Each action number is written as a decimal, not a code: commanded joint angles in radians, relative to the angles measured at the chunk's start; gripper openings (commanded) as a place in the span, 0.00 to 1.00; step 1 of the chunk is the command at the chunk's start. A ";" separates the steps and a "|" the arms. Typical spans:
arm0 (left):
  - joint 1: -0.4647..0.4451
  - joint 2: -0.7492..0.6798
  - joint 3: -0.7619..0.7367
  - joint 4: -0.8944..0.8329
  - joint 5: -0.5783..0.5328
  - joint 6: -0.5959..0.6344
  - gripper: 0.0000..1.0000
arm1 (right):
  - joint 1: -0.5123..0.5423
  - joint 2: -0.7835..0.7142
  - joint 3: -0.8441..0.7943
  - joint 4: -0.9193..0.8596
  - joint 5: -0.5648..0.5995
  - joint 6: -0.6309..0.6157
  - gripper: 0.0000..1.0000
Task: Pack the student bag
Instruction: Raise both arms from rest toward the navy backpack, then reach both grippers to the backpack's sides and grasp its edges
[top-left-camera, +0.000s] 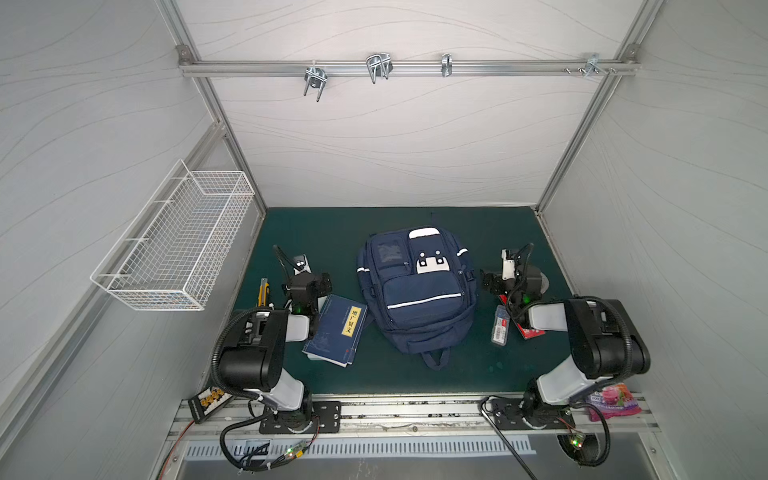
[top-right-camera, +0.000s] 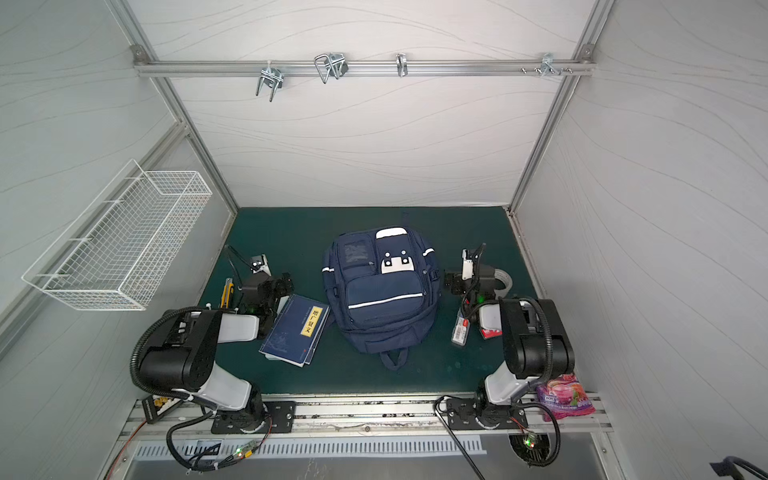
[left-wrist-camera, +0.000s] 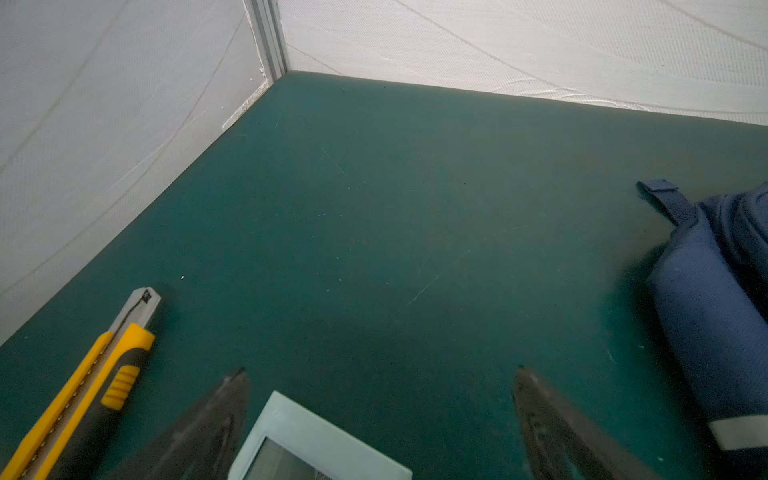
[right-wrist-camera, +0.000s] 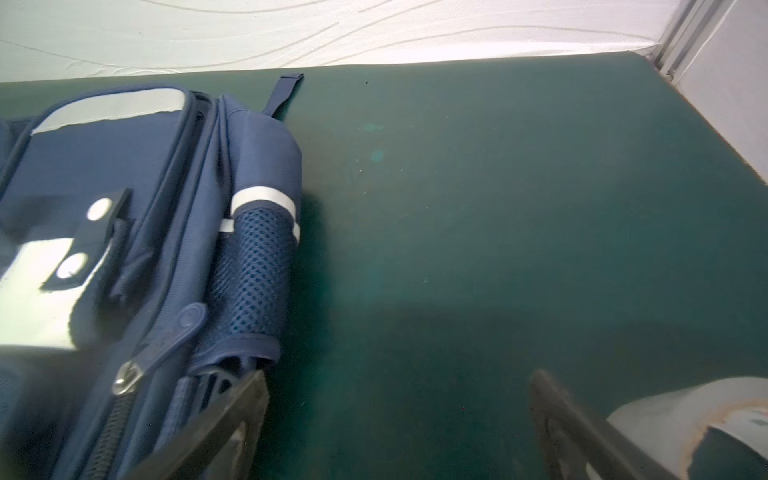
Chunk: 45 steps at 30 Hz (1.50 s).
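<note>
Navy woven fabric, white reflective stripes and a mesh side pocket mark the student bag, laid flat and apparently zipped at the middle of the green counter. Left gripper and right gripper are held spread and empty. The small metal zip pull would best be pinched squarely while the soft shell is steadied; a flat blue book lies beside.

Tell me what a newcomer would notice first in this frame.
The navy student bag lies front-up in the middle of the green mat, flanked by both arms, with the left gripper and right gripper open and empty. Next comes the blue book with a yellow label, lying left of the bag. After that, the white wire basket on the left wall.
</note>
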 joint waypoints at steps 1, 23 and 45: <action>0.003 0.006 0.025 0.037 0.003 0.004 0.99 | 0.010 -0.019 -0.009 0.008 0.004 -0.022 0.99; 0.005 -0.005 0.037 -0.008 0.009 -0.003 0.99 | 0.011 -0.022 -0.007 0.011 0.011 -0.023 0.99; -0.659 -0.141 0.622 -1.368 0.245 -0.894 0.98 | 0.187 0.061 1.007 -1.715 0.043 0.474 0.99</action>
